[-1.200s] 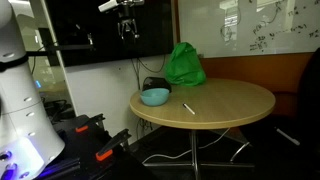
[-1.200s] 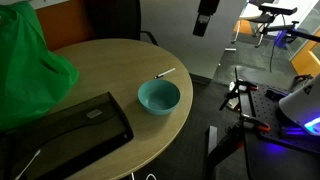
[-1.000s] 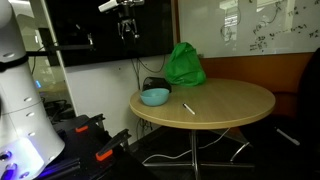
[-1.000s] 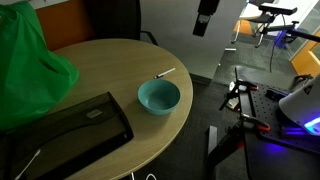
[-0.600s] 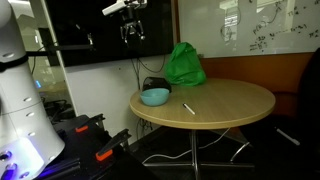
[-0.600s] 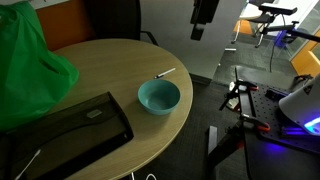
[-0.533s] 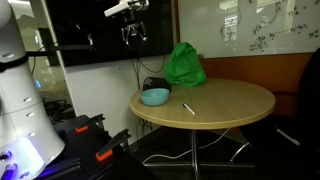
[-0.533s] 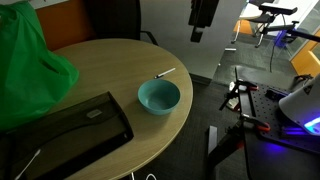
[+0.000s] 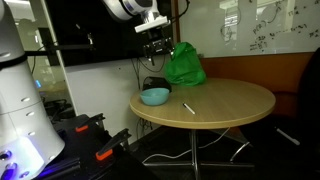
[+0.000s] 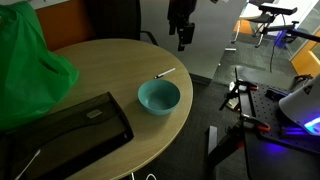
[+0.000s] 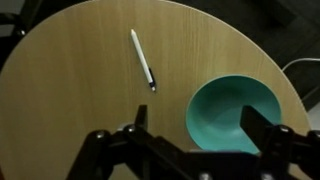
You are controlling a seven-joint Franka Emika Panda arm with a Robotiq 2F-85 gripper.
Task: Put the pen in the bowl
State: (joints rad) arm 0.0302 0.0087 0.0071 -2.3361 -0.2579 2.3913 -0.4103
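Observation:
A white pen with a dark tip [image 11: 142,59] lies on the round wooden table [image 11: 70,90]; it also shows in both exterior views [image 9: 189,108] [image 10: 164,74]. A teal bowl [image 11: 233,113] stands beside it, seen in both exterior views [image 9: 154,96] [image 10: 159,97]. My gripper [image 11: 195,125] is open and empty, high above the table, over the bowl's edge. It shows in both exterior views [image 9: 157,46] [image 10: 184,40].
A green bag [image 9: 184,64] sits at the back of the table, also in an exterior view [image 10: 30,60]. A black laptop case [image 10: 60,128] lies near the bowl. A white robot base [image 9: 20,110] and equipment stand on a black table beside the round one.
The arm has swung from off to the side to above the table and come lower, nearer the bowl and pen. The pen and bowl have not moved.

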